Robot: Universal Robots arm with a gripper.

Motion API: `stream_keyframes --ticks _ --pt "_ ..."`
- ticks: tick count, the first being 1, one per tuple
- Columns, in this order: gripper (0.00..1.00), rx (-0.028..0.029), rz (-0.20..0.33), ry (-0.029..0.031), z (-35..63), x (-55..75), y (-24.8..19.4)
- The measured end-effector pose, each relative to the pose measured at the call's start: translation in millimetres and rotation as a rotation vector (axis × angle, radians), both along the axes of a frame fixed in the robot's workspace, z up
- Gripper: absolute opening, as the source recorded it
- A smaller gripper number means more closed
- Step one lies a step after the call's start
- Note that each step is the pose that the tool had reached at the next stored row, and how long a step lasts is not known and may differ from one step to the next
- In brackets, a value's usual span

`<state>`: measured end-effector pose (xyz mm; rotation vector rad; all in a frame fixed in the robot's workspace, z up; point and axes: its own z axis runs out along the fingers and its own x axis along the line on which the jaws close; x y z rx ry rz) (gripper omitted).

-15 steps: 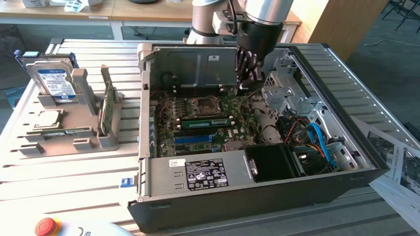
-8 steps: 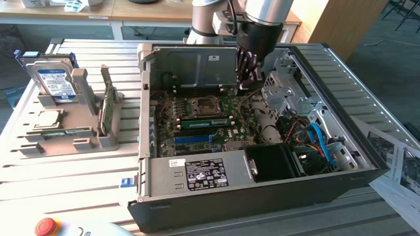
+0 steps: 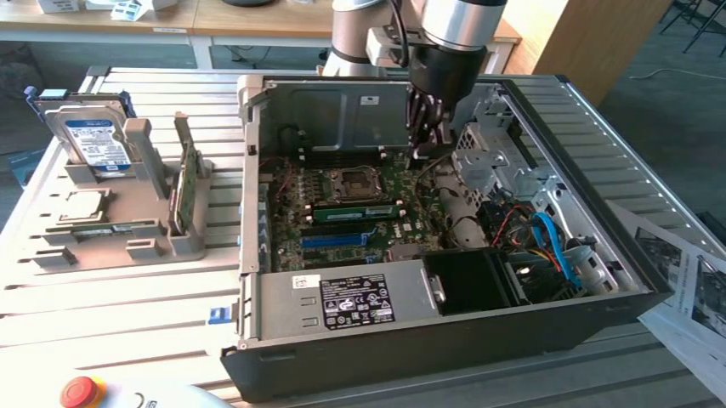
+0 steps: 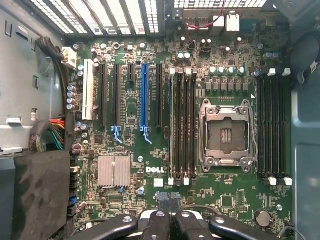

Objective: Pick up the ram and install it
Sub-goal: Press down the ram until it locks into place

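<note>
1. Apparently the ram (image 3: 180, 200) stands on edge in the gray holder (image 3: 136, 246), on the surface (image 3: 114, 314) left of the computer case (image 3: 454, 340). We read it from the green edge between the holder's fins.
2. Well apart from it, the hand (image 3: 426, 146) hangs inside the case over the far part of the board (image 4: 125, 200). Its fingers are closed together, and we see nothing held between them.
3. Another green stick (image 3: 354, 212) sits beside the socket (image 3: 352, 181); we cannot tell whether it is seated.
4. We judge the ram light, thin and stiff, but fragile.
5. We would pinch its flat faces near the upper edge, around mid-length, away from the contacts.
</note>
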<state>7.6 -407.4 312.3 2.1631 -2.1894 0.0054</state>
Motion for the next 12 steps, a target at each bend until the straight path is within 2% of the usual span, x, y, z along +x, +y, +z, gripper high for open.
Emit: stream_keyframes --ticks 12 --pt "0.11 -0.0001 0.000 -0.0030 -10.7 0.0 0.0"
